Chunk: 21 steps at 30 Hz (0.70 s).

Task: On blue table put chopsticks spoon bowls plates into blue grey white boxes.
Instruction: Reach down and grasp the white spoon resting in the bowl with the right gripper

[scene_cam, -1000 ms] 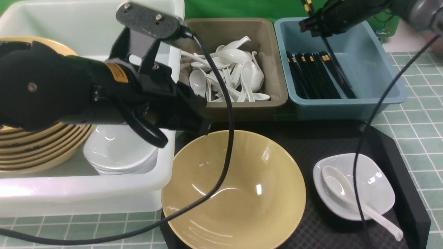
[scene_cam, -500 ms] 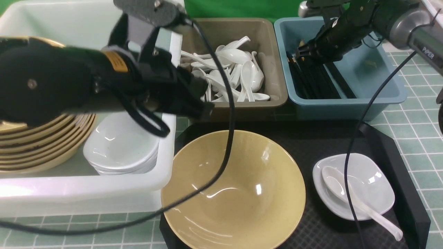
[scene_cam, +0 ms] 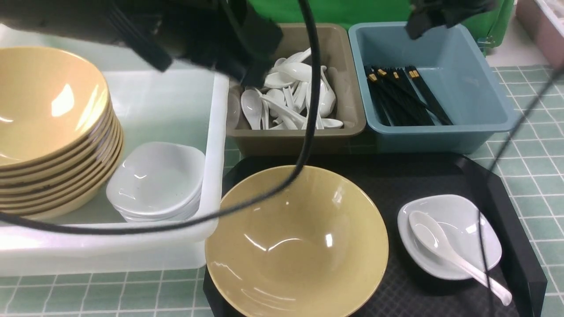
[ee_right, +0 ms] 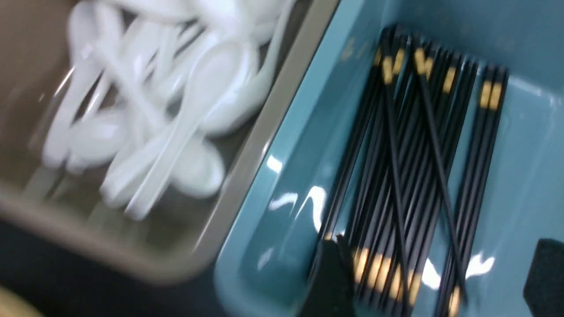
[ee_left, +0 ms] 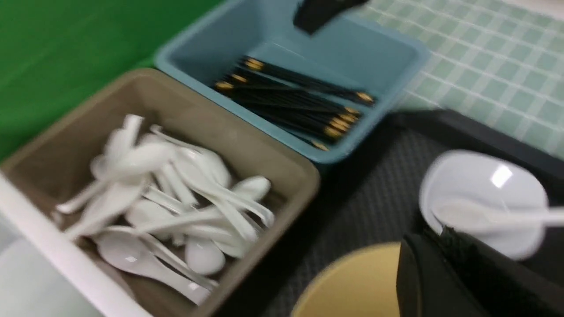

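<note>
Black chopsticks (scene_cam: 405,94) lie in the blue box (scene_cam: 480,83). My right gripper (ee_right: 436,281) hangs open above them with nothing between its fingers; it sits at the top edge of the front view (scene_cam: 425,20). White spoons (scene_cam: 291,94) fill the grey box (scene_cam: 350,79). Stacked yellow bowls (scene_cam: 48,132) and white plates (scene_cam: 156,182) sit in the white box (scene_cam: 211,145). A big yellow bowl (scene_cam: 297,242) and a white plate (scene_cam: 471,229) carrying a spoon (scene_cam: 440,244) rest on the black tray (scene_cam: 418,176). My left gripper (ee_left: 423,251) is shut and empty, high over the tray (scene_cam: 253,66).
The left arm's black cable (scene_cam: 308,110) loops over the grey box and the big bowl. The right arm's cable (scene_cam: 484,220) hangs across the small plate. Green tiled tabletop (scene_cam: 537,176) surrounds the tray; a green backdrop stands behind the boxes.
My right gripper has opened and risen out of the blue box, leaving its chopsticks there. My left arm has lifted up off the white box, uncovering the bowl stack.
</note>
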{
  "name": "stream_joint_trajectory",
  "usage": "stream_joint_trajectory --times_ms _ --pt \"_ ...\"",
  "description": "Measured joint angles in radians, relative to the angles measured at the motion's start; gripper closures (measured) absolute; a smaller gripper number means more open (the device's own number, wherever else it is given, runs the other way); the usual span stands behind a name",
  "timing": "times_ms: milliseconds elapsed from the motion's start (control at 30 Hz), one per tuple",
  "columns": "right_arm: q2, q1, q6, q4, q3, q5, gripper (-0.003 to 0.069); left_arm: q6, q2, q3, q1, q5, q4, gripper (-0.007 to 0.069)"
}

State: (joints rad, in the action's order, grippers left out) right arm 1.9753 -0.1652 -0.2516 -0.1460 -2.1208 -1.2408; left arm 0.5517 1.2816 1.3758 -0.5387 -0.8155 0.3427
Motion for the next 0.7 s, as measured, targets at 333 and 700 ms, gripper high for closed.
stream_joint_trajectory --times_ms 333,700 --pt "-0.418 -0.013 -0.053 -0.002 0.678 -0.002 0.0083 0.123 0.041 0.003 -0.030 -0.161 0.095 0.0636" --pt "-0.497 -0.137 -0.066 0.001 1.107 0.197 0.0083 0.149 0.129 0.004 -0.189 -0.148 0.101 0.0636"
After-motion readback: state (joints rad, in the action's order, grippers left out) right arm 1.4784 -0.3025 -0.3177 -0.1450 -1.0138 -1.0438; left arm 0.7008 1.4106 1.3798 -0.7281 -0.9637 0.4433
